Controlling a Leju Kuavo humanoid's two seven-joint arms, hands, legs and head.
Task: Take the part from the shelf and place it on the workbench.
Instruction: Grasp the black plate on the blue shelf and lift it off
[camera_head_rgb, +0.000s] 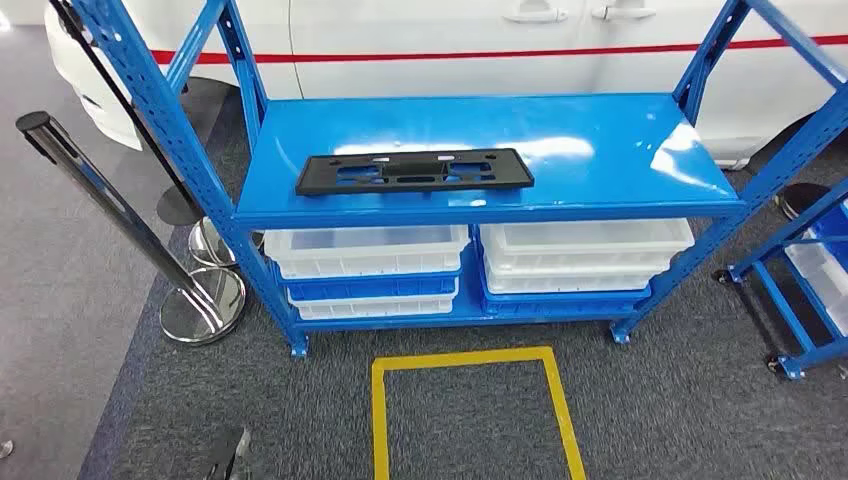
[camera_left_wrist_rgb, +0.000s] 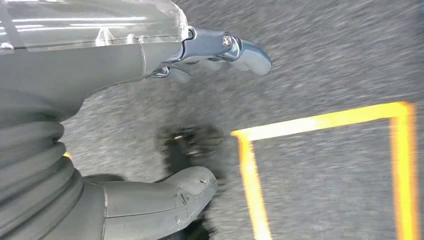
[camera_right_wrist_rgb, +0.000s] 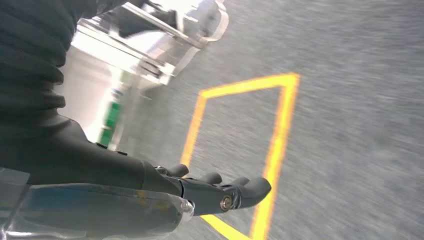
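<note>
The part (camera_head_rgb: 414, 171), a flat black rectangular plate with cut-outs, lies on the left half of the top board of the blue shelf (camera_head_rgb: 600, 150) in the head view. Both arms hang low, away from the shelf. In the left wrist view my left hand (camera_left_wrist_rgb: 80, 100) hovers over the grey carpet, thumb and fingers (camera_left_wrist_rgb: 235, 50) apart, with nothing held. In the right wrist view my right hand (camera_right_wrist_rgb: 90, 165) also hangs over the carpet, its fingers (camera_right_wrist_rgb: 235, 192) stretched out and holding nothing.
White bins (camera_head_rgb: 365, 250) fill the shelf's lower level. A yellow taped square (camera_head_rgb: 470, 410) marks the floor in front. Chrome barrier posts (camera_head_rgb: 200, 300) stand at the left, a second blue rack (camera_head_rgb: 800, 280) at the right, and a white car (camera_head_rgb: 450, 50) behind.
</note>
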